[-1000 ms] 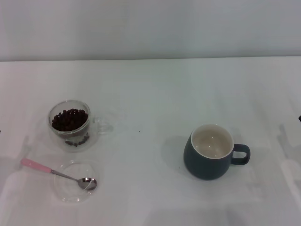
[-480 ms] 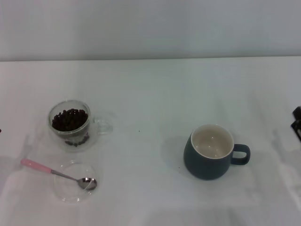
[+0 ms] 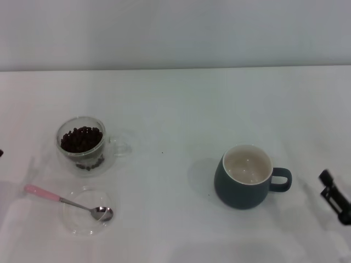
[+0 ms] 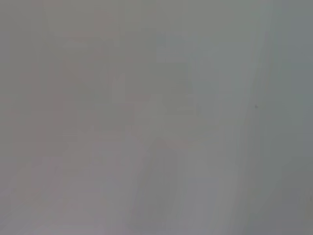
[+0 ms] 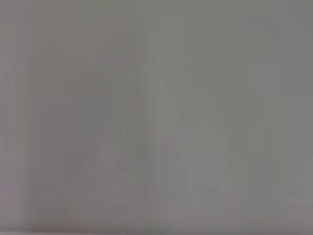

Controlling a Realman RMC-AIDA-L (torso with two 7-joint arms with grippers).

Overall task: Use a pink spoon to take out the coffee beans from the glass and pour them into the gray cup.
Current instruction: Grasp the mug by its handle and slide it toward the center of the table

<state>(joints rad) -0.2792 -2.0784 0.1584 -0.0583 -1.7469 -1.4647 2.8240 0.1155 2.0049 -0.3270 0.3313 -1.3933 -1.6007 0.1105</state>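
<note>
White table (image 3: 175, 109): glass (image 3: 81, 145), saucer (image 3: 85, 211), gray cup (image 3: 247, 178)

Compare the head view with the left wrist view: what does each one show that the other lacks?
Only the head view shows the task things: the glass holding the coffee beans, the pink spoon resting with its bowl on a clear saucer, the empty gray cup, and the right hand at the table's right edge beyond the cup's handle. Only the left wrist view shows nothing of its own: just a blank pale surface, no object and no hand. Shared: the plain pale table surface.
</note>
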